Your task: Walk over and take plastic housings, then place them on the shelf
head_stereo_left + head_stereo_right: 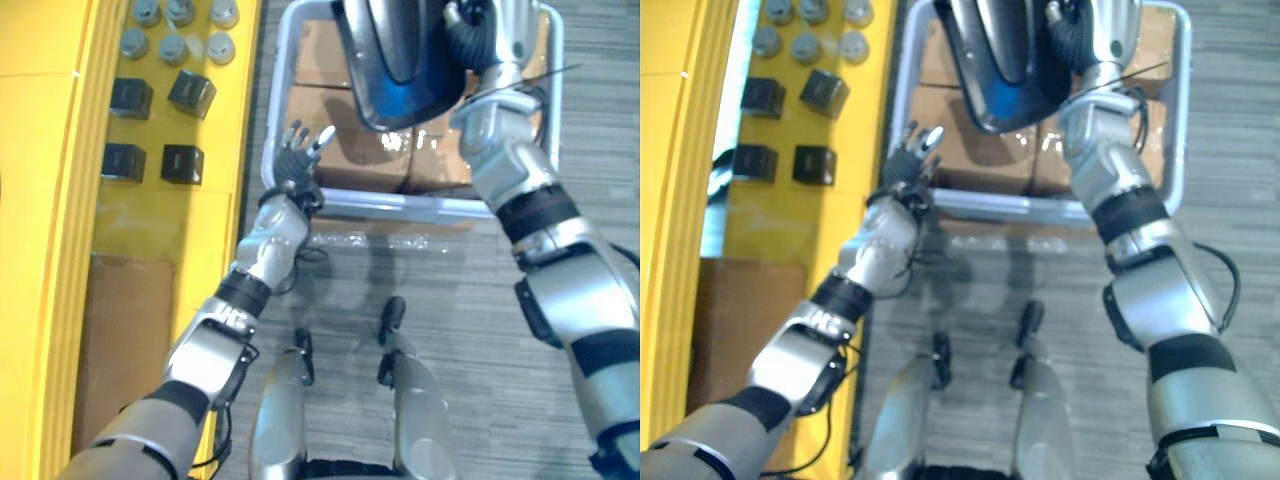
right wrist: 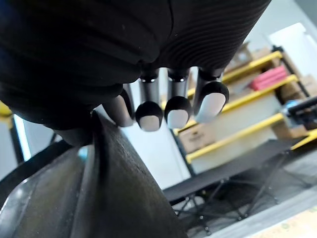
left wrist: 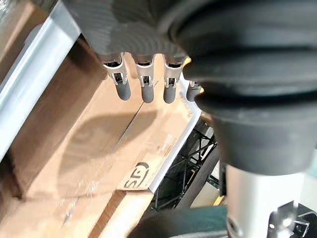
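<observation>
Right hand [image 2: 176, 99] clamped on a large dark curved plastic housing [image 1: 390, 60], top centre.
Left hand [image 1: 298, 160], fingers straight and apart, over near left corner of grey-rimmed bin; yellow shelf [image 1: 50, 150] left.

Steeply down from the head, twice, slightly apart, sharing yellow shelf [image 1: 60, 150] at left and grey-rimmed bin ahead. From the left wrist, very close over cardboard [image 3: 89, 148] inside that bin. From the right wrist, hard against dark housing [image 2: 74, 198], facing distant racks [image 2: 237, 99].
</observation>
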{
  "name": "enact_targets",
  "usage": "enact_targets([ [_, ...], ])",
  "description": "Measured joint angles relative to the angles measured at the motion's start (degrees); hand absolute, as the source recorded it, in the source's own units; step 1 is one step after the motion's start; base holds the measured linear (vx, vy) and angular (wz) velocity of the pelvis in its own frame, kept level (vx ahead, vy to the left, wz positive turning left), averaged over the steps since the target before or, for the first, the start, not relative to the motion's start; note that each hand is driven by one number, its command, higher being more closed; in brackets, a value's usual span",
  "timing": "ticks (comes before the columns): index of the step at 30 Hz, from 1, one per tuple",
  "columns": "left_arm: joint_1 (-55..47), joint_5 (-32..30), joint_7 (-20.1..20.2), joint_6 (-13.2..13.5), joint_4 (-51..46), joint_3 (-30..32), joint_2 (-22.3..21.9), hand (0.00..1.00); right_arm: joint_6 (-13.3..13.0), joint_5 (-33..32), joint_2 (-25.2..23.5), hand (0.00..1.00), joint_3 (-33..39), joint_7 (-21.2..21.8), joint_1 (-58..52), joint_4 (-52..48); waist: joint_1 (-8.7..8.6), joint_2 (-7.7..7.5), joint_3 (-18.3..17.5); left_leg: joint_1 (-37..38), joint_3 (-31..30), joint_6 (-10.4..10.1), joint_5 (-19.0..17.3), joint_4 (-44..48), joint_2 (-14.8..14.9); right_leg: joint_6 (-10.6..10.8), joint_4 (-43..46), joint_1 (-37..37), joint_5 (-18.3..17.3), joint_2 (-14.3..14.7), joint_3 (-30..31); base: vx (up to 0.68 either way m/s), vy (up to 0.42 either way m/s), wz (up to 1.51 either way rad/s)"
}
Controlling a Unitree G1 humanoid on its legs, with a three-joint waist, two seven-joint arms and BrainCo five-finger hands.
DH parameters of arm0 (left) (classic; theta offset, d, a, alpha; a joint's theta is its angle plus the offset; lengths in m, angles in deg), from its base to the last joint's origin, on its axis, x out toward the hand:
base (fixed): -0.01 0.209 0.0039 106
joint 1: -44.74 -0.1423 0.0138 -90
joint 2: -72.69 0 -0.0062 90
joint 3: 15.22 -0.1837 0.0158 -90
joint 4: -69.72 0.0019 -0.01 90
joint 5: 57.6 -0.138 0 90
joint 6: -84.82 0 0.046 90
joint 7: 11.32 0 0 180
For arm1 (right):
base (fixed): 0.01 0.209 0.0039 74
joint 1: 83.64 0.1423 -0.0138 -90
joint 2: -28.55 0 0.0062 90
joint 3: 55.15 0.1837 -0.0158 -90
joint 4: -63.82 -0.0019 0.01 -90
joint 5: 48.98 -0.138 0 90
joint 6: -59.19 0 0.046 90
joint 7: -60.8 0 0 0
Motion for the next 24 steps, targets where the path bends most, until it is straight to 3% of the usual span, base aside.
enact_targets([
  [11, 2.85, 1.78, -0.36, 1.3, 0.83, 1.55, -1.15, 0.0, -0.55, 1.5, -1.26, 1.0, -2.39, 0.07, -0.78, -0.03, -0.14, -0.4, -0.05, 0.31, -0.04, 0.01, 0.01, -0.03, -0.15, 0.14, 0.0, 0.36, 0.17, -0.13, 0.21, 0.0, 0.0, 0.0],
  [24, 3.76, 0.81, 0.59, 3.83, 0.9, 1.08, -1.95, 0.0, -5.03, 3.88, -2.92, 1.0, -4.88, 0.16, -3.96, -0.03, -0.36, -0.9, -0.29, 0.88, -0.03, 0.02, 0.02, -0.1, -0.2, 0.25, -0.96, 1.32, 0.78, -0.03, 0.36, -0.02, 0.002, -0.01],
])
